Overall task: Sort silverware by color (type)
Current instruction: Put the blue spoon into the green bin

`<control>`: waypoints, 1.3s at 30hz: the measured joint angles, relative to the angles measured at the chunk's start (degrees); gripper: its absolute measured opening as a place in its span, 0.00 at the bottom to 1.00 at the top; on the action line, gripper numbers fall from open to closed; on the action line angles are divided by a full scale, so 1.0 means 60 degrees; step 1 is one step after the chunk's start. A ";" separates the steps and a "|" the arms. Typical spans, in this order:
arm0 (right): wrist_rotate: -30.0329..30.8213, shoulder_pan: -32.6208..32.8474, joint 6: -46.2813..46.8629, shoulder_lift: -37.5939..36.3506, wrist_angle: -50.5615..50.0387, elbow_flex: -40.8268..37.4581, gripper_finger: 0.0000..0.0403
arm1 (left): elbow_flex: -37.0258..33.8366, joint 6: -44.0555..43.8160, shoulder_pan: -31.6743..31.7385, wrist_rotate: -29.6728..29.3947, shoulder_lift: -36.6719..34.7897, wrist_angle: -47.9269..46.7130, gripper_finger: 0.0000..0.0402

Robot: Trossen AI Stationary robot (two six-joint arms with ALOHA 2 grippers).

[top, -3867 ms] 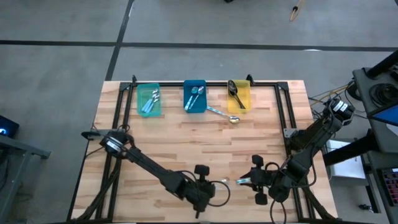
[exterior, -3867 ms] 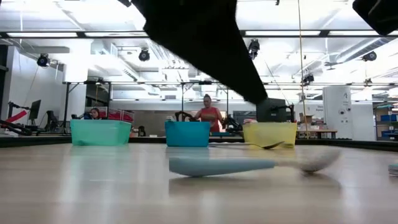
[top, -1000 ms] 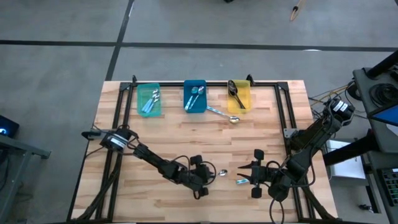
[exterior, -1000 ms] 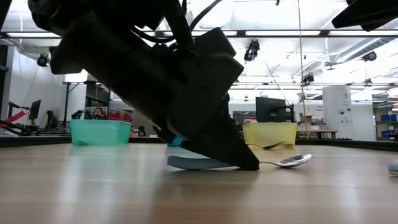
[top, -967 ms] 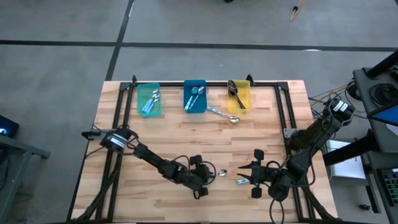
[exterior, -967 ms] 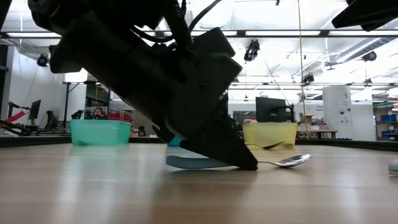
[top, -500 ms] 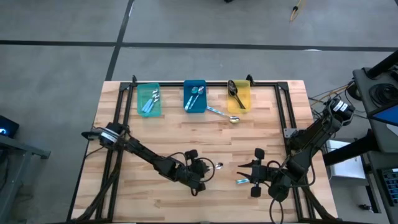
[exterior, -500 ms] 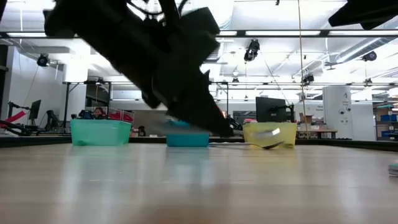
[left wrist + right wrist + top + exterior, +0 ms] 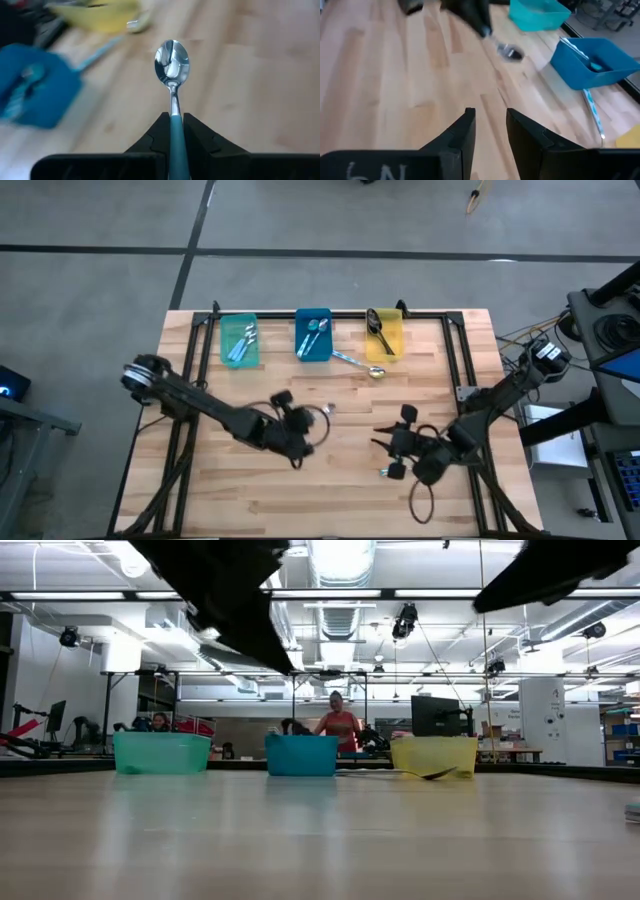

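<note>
Spoon [image 9: 171,67] now lifted toward teal bin [image 9: 313,335]

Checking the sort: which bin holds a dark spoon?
The yellow bin, rightmost of the three; the teal bin and blue bin hold only blue-handled spoons.

Robotics lab: ceiling ducts [image 9: 340,565], workstations.

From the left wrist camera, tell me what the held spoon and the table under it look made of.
The spoon in the left pincer: the bowl looks like polished metal, mirror-bright with reflections; the handle is matte light blue, probably plastic or a coating. The table: pale wood planks, judging by grain lines and board seams, with a smooth, faintly glossy finish.
</note>
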 joint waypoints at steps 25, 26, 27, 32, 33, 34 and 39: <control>-0.4502 -0.5541 -0.4977 -0.0084 0.1374 0.0004 0.11 | -0.2214 0.0035 0.7725 0.0999 -0.4923 -0.5646 0.04; -0.4683 -0.5659 -0.5068 -0.0084 0.1359 -0.0001 0.11 | -0.2266 0.0281 0.8068 0.1113 -0.4927 -0.5637 0.04; -0.4789 -0.5747 -0.5224 -0.0084 0.1366 -0.0011 0.11 | -0.2305 0.0500 0.8371 0.1221 -0.4927 -0.5643 0.04; -0.4933 -0.6096 -0.6028 -0.0084 0.1358 -0.0036 0.11 | -0.2346 0.1362 0.9361 0.1740 -0.4905 -0.5413 0.04; -0.4936 -0.6158 -0.6180 -0.0084 0.1361 -0.0036 0.11 | -0.2346 0.1477 0.9466 0.1818 -0.4905 -0.5343 0.04; -0.4936 -0.6231 -0.6282 -0.0087 0.1358 -0.0036 0.11 | -0.2346 0.1570 0.9555 0.1835 -0.4905 -0.5316 0.04; -0.4938 -0.6650 -0.7052 -0.0087 0.1364 -0.0020 0.11 | -0.2346 0.1994 1.0017 0.2998 -0.4901 -0.5267 0.04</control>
